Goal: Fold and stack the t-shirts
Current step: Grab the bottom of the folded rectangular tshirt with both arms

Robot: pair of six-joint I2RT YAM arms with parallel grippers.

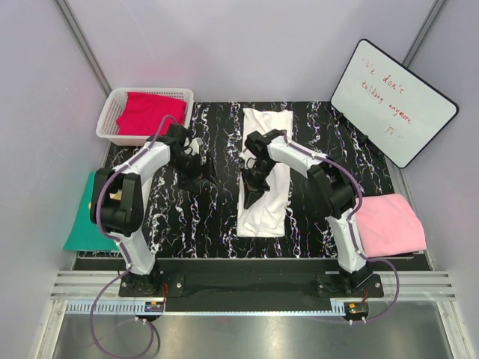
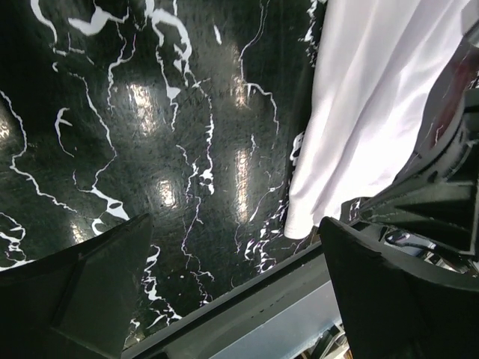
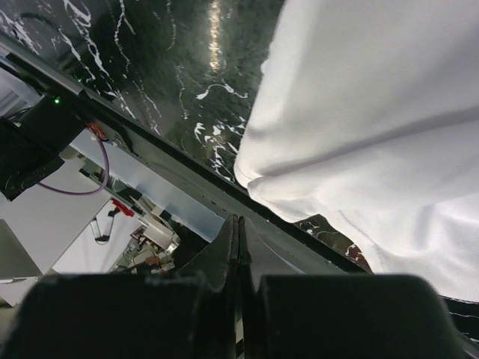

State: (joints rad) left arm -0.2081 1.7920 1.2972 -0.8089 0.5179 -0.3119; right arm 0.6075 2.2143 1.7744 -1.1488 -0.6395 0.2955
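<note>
The white t-shirt (image 1: 268, 168) lies folded into a long narrow strip down the middle of the black marble table (image 1: 329, 157). My right gripper (image 1: 248, 196) hovers over the strip's left edge with its jaws shut and nothing between them. In the right wrist view (image 3: 238, 243) the white shirt (image 3: 374, 112) is beyond the fingertips. My left gripper (image 1: 203, 179) is open and empty over bare table left of the shirt. In the left wrist view (image 2: 236, 299) the shirt's corner (image 2: 374, 97) is at upper right. The crimson shirt (image 1: 150, 112) lies in a basket. The pink shirt (image 1: 389, 224) lies folded at the right.
A white slatted basket (image 1: 112, 105) stands at the back left. A teal-green mat (image 1: 84, 221) lies off the table's left edge. A whiteboard (image 1: 393, 101) leans at the back right. The table's metal front rail (image 1: 239, 288) runs by the arm bases.
</note>
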